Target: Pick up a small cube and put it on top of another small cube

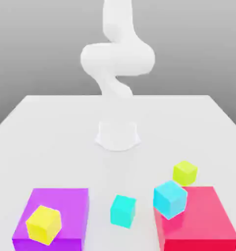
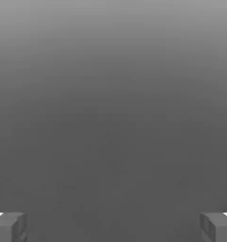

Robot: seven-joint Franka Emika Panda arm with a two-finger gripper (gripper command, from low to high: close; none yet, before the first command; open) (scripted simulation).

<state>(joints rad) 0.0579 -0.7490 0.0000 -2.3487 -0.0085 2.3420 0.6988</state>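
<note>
On a plain white table (image 1: 51, 122) under a grey backdrop, the small lime-yellow cube (image 1: 184, 172) is seen just behind a large red block (image 1: 198, 220), near a tilted cyan cube (image 1: 170, 198). It is judged light, rigid and smooth, best gripped across two opposite flat faces. The end effector (image 2: 113, 227) is spread fully wide, with nothing held.

arm (image 1: 117, 59): white, upright, folded in a bend | tool (image 2: 113, 227): fingers (image 2: 9, 226) wide apart — nothing between

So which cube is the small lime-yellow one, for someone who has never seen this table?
Find the big red block at the exterior view's right. The small lime-yellow cube sits on the white table just behind it. It is greener and smaller than the warm yellow cube on the purple block.
</note>
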